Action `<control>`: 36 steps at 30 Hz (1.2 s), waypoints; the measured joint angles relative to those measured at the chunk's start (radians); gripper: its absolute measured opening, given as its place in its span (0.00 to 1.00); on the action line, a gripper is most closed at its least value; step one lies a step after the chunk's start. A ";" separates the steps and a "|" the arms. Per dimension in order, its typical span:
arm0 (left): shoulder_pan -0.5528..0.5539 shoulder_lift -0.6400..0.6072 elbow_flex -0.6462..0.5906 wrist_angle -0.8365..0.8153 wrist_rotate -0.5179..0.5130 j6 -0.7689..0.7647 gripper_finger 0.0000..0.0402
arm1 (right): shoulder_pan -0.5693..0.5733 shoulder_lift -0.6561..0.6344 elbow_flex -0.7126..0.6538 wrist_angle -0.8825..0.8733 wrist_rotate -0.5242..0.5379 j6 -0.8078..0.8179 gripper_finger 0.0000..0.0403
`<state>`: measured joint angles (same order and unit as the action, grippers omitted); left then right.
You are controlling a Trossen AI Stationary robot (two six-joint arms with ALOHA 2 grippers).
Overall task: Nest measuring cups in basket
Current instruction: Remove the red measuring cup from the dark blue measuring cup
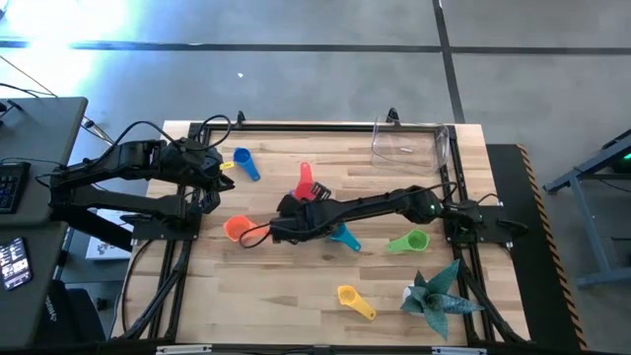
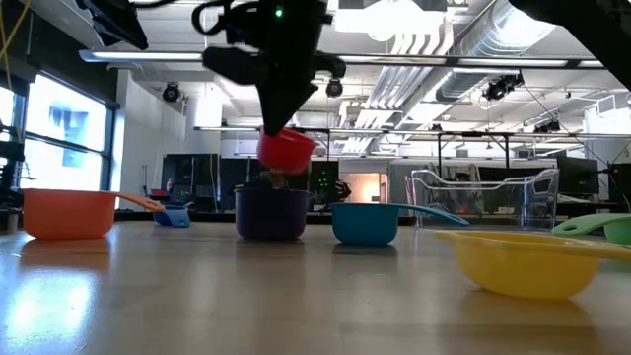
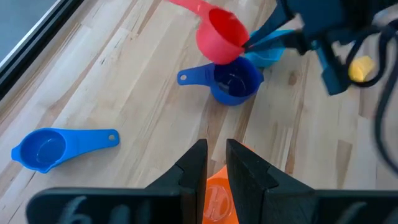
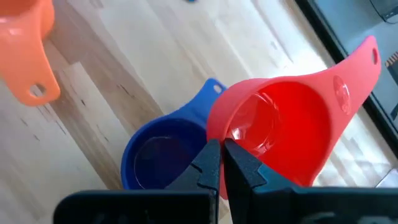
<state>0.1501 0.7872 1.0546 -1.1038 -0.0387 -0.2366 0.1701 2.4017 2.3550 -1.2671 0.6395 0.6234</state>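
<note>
The right hand (image 4: 221,163) pinches the rim of the red plastic measuring cup (image 4: 283,127), holding it just above the dark blue round cup (image 4: 158,155) on the counter (image 1: 296,286), presumably to nest them. The clear rectangular basket (image 1: 409,143) stands well beyond. The left hand (image 3: 216,163), nearly closed and empty, waits over the orange cup (image 3: 217,202).

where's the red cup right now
Mid-table in the high view, the red cup is held off the wood by the right gripper, just above the purple cup.

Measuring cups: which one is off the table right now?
The red plastic measuring cup. The right claw pinches its rim, holding it above the dark purple-blue cup; the others sit on the wood.
</note>
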 joint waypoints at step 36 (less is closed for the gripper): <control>0.000 0.000 0.000 0.000 -0.005 -0.522 0.12 | -0.415 -0.084 -0.210 0.121 -0.447 -0.669 0.00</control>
<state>0.1497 0.7868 1.0546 -1.1038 -0.0432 -0.7590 -0.2451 2.3178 2.1446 -1.1465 0.1928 -0.0456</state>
